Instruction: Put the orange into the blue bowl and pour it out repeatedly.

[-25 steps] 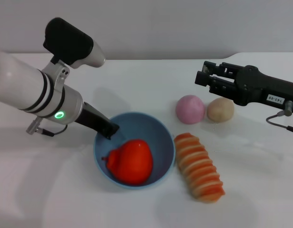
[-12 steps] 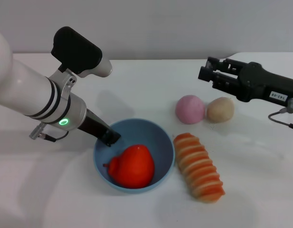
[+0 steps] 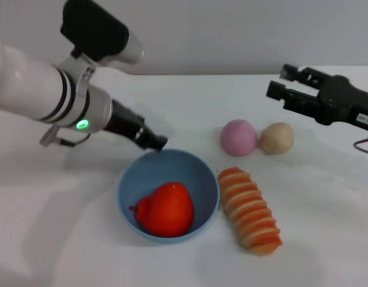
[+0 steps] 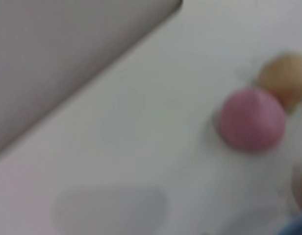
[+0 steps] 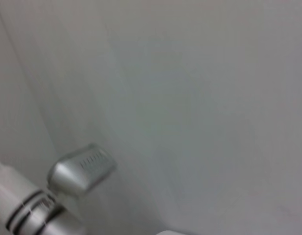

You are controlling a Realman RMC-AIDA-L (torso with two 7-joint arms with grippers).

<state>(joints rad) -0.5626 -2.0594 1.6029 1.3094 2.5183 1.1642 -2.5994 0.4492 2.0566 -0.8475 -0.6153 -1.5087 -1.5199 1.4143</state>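
Observation:
The orange lies inside the blue bowl, which stands upright on the white table in the head view. My left gripper hangs just above and behind the bowl's far left rim, apart from it. A sliver of the bowl shows at one corner of the left wrist view. My right gripper is raised at the far right, open and holding nothing, well away from the bowl.
A long orange-and-cream ridged bread piece lies right beside the bowl. Behind it sit a pink ball and a tan ball. The right wrist view shows part of my left arm.
My left gripper has come off the bowl's rim, rising and moving back to the right. The right gripper has drawn away to the right. Bowl and orange stay put.

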